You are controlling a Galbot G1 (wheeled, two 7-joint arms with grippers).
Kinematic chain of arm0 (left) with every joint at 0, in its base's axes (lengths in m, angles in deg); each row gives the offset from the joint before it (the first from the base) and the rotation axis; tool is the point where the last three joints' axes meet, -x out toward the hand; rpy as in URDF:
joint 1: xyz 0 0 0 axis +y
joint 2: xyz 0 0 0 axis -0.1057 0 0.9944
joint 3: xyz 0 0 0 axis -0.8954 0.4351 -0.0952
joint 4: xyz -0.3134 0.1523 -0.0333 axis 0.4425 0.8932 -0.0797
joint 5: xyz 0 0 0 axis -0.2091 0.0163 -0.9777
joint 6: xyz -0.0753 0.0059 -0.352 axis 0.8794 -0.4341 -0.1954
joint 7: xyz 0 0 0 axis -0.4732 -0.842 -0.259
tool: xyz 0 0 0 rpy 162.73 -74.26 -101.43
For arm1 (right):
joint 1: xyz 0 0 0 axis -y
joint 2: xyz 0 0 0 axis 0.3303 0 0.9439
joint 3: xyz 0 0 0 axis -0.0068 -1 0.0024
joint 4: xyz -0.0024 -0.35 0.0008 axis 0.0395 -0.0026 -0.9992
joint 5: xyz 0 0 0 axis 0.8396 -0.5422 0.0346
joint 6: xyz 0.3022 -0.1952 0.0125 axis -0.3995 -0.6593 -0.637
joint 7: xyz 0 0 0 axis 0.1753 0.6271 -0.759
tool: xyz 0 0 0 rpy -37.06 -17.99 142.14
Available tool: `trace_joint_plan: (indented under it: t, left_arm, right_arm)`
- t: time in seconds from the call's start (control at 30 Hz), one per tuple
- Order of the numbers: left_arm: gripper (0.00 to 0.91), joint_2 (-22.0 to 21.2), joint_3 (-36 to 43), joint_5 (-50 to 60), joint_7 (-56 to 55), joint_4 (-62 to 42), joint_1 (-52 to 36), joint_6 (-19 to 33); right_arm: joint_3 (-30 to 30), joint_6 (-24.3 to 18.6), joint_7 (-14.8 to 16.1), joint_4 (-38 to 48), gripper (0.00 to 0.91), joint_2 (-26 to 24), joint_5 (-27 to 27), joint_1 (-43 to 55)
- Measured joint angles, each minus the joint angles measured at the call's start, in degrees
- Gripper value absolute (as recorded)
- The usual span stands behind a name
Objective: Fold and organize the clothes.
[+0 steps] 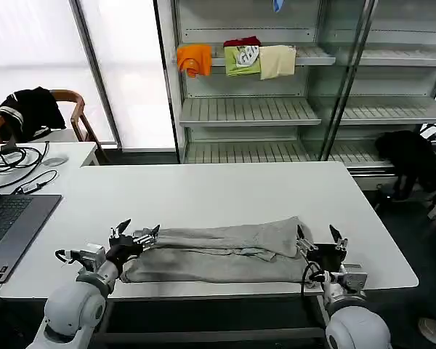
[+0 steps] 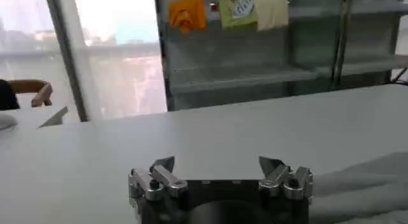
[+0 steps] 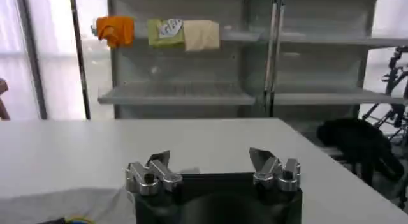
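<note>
Head view: grey shirt, long axis left-right across table.

The head camera looks forward and moderately down over the table, while both wrist cameras skim it toward the 12 o'clock shelves.

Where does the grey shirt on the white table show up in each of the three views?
Head view: grey shirt lies folded along the table's near edge, between both open pincers.
Left wrist view: pale folds beside the left pincer.
Right wrist view: grey corner beside the right pincer.
Shared landmark: orange garment on the shelf.
</note>
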Motion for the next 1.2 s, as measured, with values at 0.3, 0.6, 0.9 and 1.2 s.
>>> trace_joint_plan:
  t: [0.3,0.6,0.9,1.2]
  left_arm:
    - [0.907,-3.3,-1.0,-0.5,-0.8,-1.3,1.5,-0.1]
    - [0.504,-5.0,-1.3,-0.6,-0.9,-3.2,1.6,0.2]
    - [0.02,-6.0,-1.2,-0.4,-0.2,-5.1,2.4,0.3]
    - [0.02,-6.8,-1.0,0.2,0.9,-6.5,2.6,1.6]
  right_arm:
    - [0.7,-0.6,-0.2,-1.8,0.907,-0.4,0.7,-1.1]
    - [1.2,-0.6,-0.2,-2.5,0.907,-0.7,1.1,-1.1]
    - [1.4,-0.9,-0.3,-2.5,0.907,-1.1,1.3,-0.6]
    - [2.3,-0.9,-0.2,-2.3,0.907,-1.6,2.1,0.1]
